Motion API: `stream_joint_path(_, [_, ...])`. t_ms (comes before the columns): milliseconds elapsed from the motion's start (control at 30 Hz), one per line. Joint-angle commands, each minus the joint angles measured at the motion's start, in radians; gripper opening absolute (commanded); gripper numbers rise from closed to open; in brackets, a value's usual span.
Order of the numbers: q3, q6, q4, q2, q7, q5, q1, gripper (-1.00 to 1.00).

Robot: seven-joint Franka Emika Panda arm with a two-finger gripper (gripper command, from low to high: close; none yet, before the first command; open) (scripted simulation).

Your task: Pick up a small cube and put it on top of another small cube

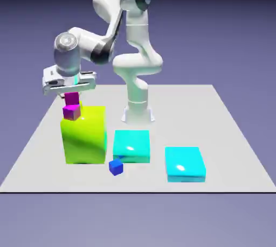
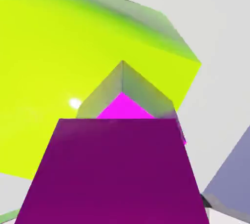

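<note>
Placement looks to be the step in hand, with the upper magenta cube [image 1: 71, 98] right over the lower magenta cube [image 1: 71, 112] on the lime block [image 1: 85, 138], the claw [image 1: 71, 96] around it, clenched or released I can't tell, and a clean release and straight lift called for next!

The lime block [image 1: 85, 138] is yellow-green with darker green shading; above it, one cube [image 1: 71, 99] shows dark purple-magenta, the other [image 1: 71, 112] brighter magenta. Beside it, a block [image 1: 131, 145] is glossy cyan.
</note>
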Motion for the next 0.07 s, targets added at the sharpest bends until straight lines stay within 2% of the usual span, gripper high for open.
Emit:
stream_joint_path(0, [0.0,0.0,0.0,0.0,0.0,0.0,0.0,1.0])
stream_joint_path(33, [0.008,-0.039,0.036,-0.002,-0.005,0.007,0.006,1.0])
